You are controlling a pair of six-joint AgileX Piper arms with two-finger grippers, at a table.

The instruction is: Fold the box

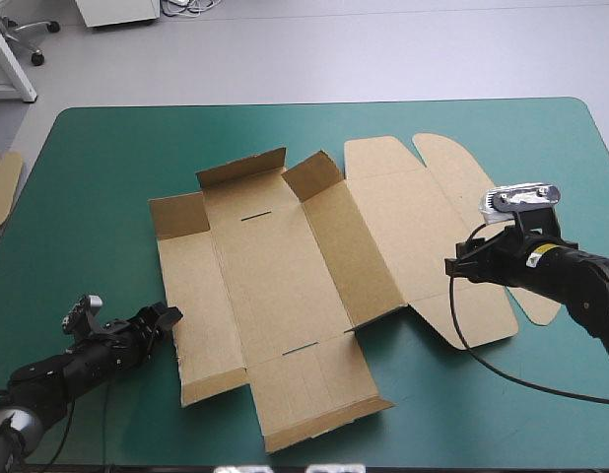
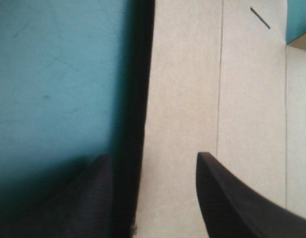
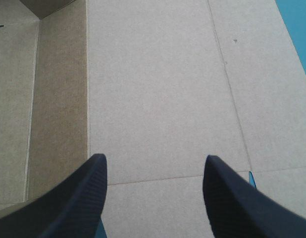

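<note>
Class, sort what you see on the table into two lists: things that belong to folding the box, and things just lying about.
Belongs to the job:
brown box, some walls raised
left gripper, open
right gripper, open

Lying about:
spare board at the table's left edge

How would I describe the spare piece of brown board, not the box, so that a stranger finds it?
Find the table with the teal-green cover and follow its left edge. There a piece of brown board shows only in part, cut off by the high view's side. Unlike the box, spread wide in the table's middle, it lies alone, well apart.
</note>
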